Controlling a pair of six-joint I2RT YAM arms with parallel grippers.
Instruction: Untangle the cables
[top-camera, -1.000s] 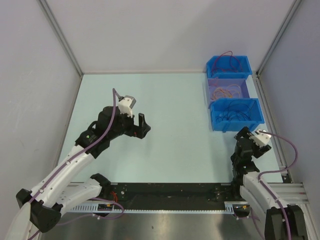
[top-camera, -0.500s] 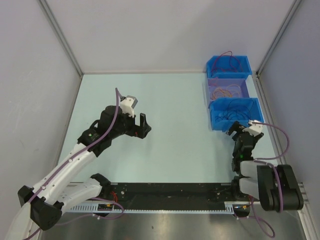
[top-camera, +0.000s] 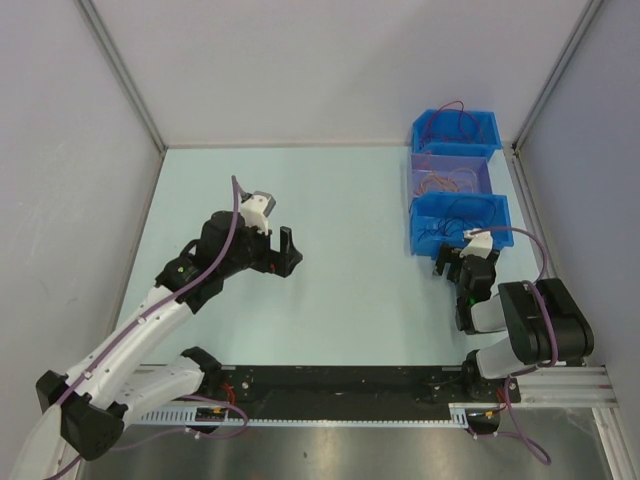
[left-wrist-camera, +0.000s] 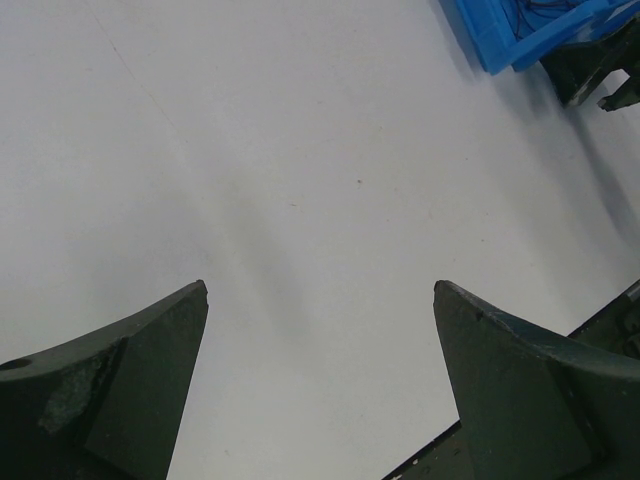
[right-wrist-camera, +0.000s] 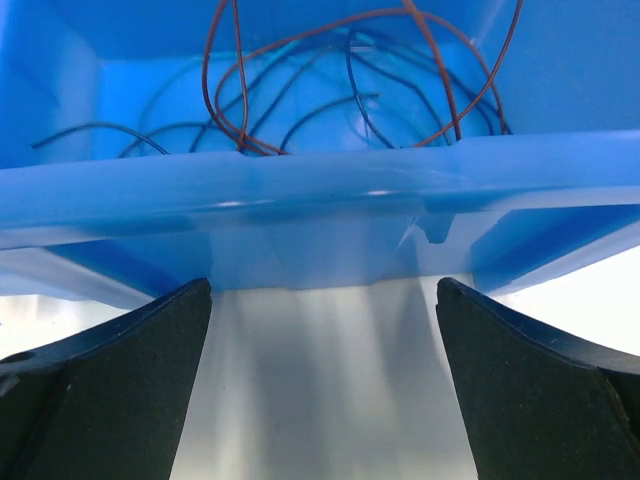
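While crouching before the nearest blue bin (right-wrist-camera: 300, 190), right of frame, aims right fingers (right-wrist-camera: 100, 400), apart, at its tangled cables (right-wrist-camera: 240, 135); left fingers (left-wrist-camera: 100, 400), likewise apart, parked centre-left, giving room.

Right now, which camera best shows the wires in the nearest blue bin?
The right wrist view: it looks over the wall of the blue plastic bin at the thin dark red and dark wires, loops distinct. The top view shows faint curls; the left wrist view only a bin corner.
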